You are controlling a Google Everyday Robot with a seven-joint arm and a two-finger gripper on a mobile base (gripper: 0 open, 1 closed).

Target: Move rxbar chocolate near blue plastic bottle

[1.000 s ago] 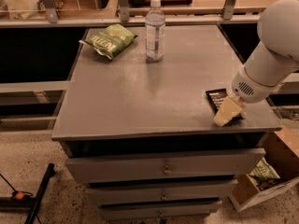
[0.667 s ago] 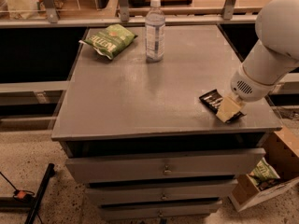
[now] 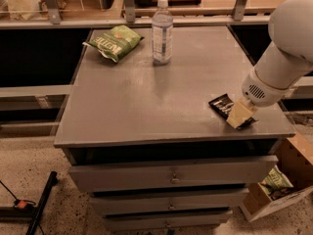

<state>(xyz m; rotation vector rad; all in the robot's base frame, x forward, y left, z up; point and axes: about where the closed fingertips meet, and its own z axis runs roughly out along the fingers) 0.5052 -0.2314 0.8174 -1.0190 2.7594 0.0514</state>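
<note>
— Two things matter on that worktop (image 3: pixel 146 102), right? Where's the snack bar?

— Down at the front right corner. The dark bar (image 3: pixel 221 103) lies slanted, close to the edge. The pincer (image 3: pixel 239 115) sits right on its near end, at the tip of the white arm (image 3: pixel 286 48) reaching in from the right.

— Has it got hold of it?

— Can't tell from here. The pincer covers that end of the bar, so it could be clamped on or merely pressing against it. I'd guess it sits low because a flat wrapper offers little to pinch.

— And the bottle?

— The water bottle (image 3: pixel 162 33) stands upright at the back, about mid-width, well apart from the bar. A green chip bag (image 3: pixel 115 42) lies near it on the left.

— So the bar belongs on the bottle's right or in front of it?

— I'd reckon so. That side is bare, and it keeps the arm from brushing the bottle, which looks tall and easy to topple. Most of the trip is yet to make.
</note>
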